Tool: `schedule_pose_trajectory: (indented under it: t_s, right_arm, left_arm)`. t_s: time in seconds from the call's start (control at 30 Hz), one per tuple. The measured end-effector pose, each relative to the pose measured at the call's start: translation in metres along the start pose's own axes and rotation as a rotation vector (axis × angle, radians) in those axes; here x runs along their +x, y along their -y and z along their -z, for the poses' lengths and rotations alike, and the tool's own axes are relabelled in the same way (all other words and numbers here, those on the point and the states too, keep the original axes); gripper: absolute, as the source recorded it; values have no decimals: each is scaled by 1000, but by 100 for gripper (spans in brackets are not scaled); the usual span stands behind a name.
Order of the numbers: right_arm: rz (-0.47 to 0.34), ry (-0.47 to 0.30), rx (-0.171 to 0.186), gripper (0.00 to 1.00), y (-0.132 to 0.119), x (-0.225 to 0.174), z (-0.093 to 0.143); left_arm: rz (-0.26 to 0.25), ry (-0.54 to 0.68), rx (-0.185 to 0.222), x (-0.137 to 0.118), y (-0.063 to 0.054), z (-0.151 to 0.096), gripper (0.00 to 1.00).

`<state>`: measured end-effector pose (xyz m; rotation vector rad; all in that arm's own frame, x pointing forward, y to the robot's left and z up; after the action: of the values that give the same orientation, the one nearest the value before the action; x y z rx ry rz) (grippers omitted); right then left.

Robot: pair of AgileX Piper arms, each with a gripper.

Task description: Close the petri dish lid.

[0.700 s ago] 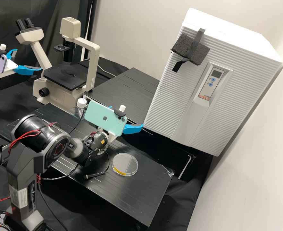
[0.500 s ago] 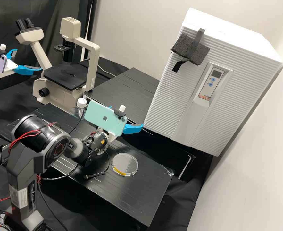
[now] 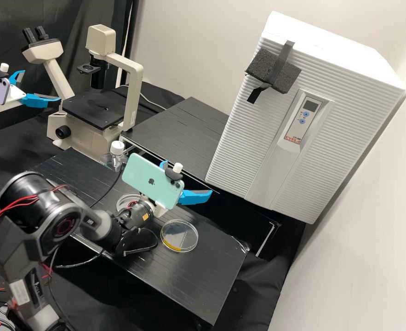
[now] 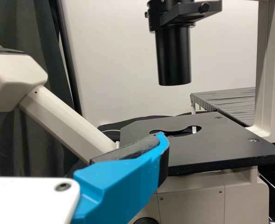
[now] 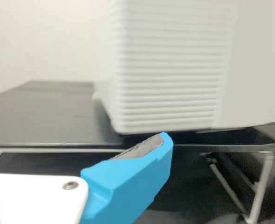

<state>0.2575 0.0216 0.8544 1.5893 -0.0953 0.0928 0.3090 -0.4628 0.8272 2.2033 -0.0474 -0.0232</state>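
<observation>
Right arm (image 3: 21,243) has shifted, its gripper (image 3: 189,177) about as high as before

Its fingers and the left gripper's (image 3: 42,85) are spread, pinching nothing. Swung too low, the wrist might skid the clear round piece (image 3: 122,201), perhaps the lid. Bottle (image 3: 115,161) capped, contents unclear; dish (image 3: 180,235) flat on the bench (image 3: 203,285), yellow inside one edge

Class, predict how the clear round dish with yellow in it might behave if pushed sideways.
The dish would probably slide rather than tip, as it is wide, low and flat on the bench. Its thin, clear wall suggests something light and stiff, perhaps easily cracked.
</observation>
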Motion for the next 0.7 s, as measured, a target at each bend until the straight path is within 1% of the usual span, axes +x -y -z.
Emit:
schedule_pose_trajectory:
  t_s: [0.13, 0.23, 0.4, 0.5, 0.63, 0.7]
  right_arm:
    - [-53, 0, 19, 100, -12, -16, -6]
    - [-75, 14, 28, 100, -17, -28, -14]
    - [-75, 74, 22, 100, -20, -48, -30]
    - [-81, 104, 26, 100, -23, -58, -38]
    - [-90, 131, 32, 100, -26, -69, -45]
    - [-91, 139, 29, 100, -26, -75, -46]
  left_arm:
    - [0, 0, 0, 0, 0, 0, 100]
    - [0, 0, 0, 0, 0, 0, 100]
    - [0, 0, 0, 0, 0, 0, 100]
    - [0, 0, 0, 0, 0, 0, 100]
    - [0, 0, 0, 0, 0, 0, 100]
    - [0, 0, 0, 0, 0, 0, 100]
